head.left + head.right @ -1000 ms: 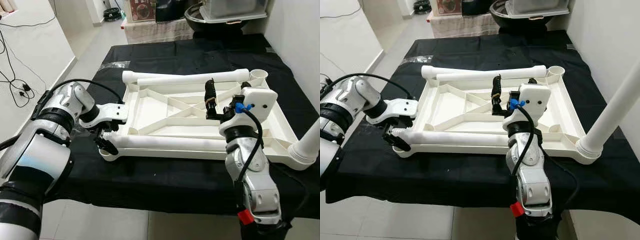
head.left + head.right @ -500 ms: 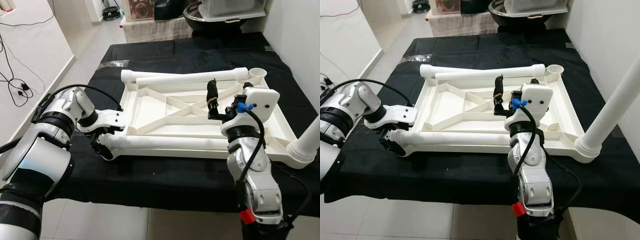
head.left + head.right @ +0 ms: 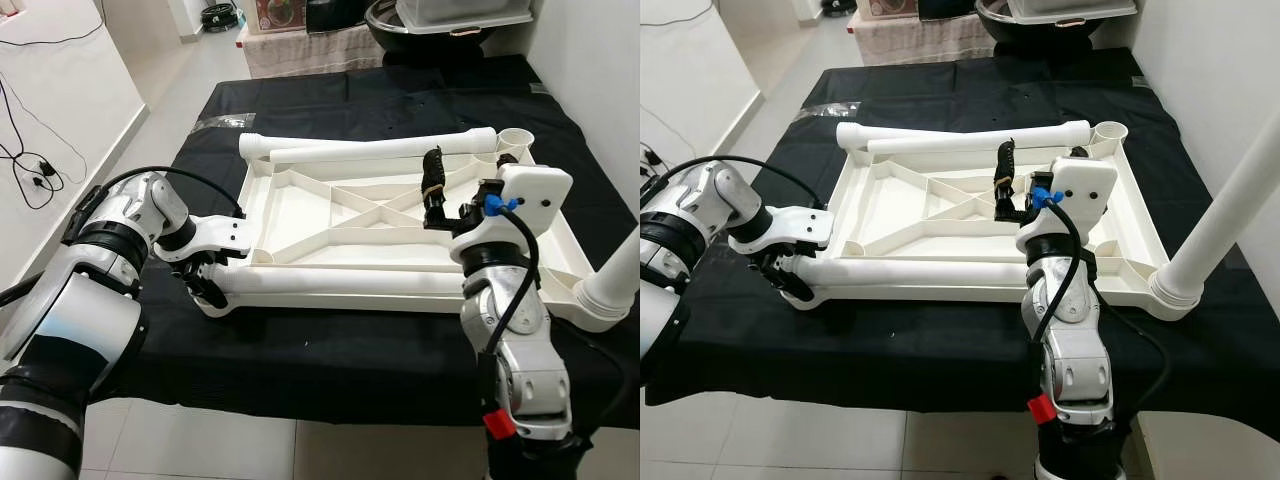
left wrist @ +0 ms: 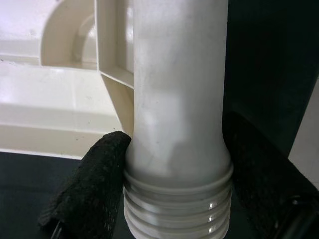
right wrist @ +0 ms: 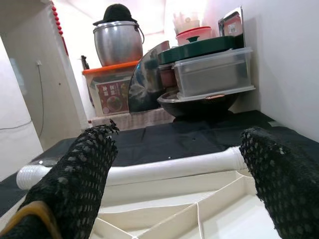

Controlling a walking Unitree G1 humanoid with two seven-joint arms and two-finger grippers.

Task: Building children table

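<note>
A white children's table top (image 3: 300, 205) lies upside down on the black-covered table (image 3: 330, 100). Along its near edge lies a white leg (image 3: 340, 287). My left gripper (image 3: 207, 290) is shut on that leg's threaded end (image 4: 177, 209), with a black finger (image 4: 92, 184) on each side. Two more white legs (image 3: 370, 148) lie along the far edge, beside an open corner socket (image 3: 517, 140). Another leg (image 3: 1230, 215) stands up from the near right corner. My right gripper (image 3: 458, 195) hovers over the right half of the top, open, with nothing between its fingers (image 5: 75, 179).
Pots and a lidded plastic box (image 3: 455, 15) stand on a low stand beyond the table's far end. A white wall (image 3: 1210, 80) runs close along the right side. Tiled floor with cables (image 3: 35, 170) lies to the left. The table's front edge (image 3: 300, 390) is near my body.
The whole picture has shifted slightly as the camera moved. My left gripper has settled lower onto the near leg's end. My right gripper has drifted a little to the right, still open.
</note>
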